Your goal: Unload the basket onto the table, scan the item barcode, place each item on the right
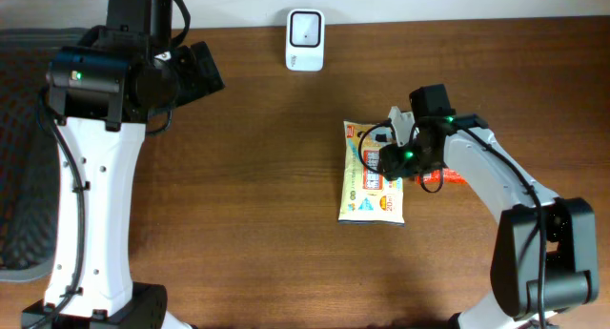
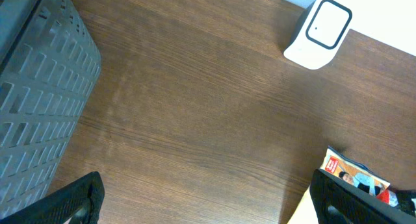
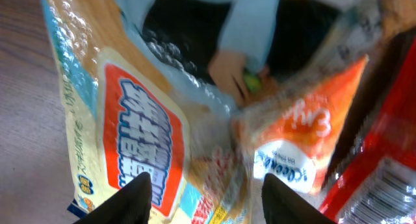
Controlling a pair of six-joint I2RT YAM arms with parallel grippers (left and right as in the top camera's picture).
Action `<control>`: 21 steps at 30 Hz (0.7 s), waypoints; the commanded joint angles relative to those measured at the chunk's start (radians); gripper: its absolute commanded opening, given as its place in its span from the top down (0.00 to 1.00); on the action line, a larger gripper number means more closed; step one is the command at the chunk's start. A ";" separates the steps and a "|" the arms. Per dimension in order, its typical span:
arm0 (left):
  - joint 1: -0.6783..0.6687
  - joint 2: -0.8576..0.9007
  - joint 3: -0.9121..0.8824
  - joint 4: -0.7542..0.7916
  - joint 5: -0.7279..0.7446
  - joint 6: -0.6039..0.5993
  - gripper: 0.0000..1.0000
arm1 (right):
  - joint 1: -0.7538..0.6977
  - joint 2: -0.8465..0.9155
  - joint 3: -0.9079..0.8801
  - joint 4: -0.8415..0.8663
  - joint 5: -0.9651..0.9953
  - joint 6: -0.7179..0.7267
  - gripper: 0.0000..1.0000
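The item, a yellow snack packet [image 1: 367,191] with a red label, lies flat on the brown table right of centre. It fills the right wrist view [image 3: 143,139], and a corner of it shows in the left wrist view [image 2: 354,175]. My right gripper [image 1: 396,157] hangs low over its right half, open, its two dark fingers apart with a crumpled fold of the packet between them [image 3: 211,198]. No barcode shows on the packet. The white scanner [image 1: 305,40] stands at the table's far edge [image 2: 320,30]. My left gripper [image 2: 205,201] is wide open and empty, raised at the far left [image 1: 205,70].
A red packet [image 1: 446,177] lies just right of the yellow one, under my right wrist [image 3: 383,165], with an orange-and-white packet [image 3: 305,133] beside it. A grey slatted basket [image 2: 39,87] sits on the table's left side [image 1: 19,176].
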 commanded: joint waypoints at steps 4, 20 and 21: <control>0.001 -0.005 0.003 -0.002 0.003 0.009 0.01 | -0.002 0.086 0.004 0.035 -0.025 0.049 0.96; 0.001 -0.005 0.003 -0.002 0.003 0.009 0.01 | 0.571 0.123 0.288 -0.126 0.806 0.776 0.96; 0.001 -0.005 0.003 -0.002 0.003 0.009 0.01 | 0.546 0.105 0.316 -0.139 0.747 0.776 0.82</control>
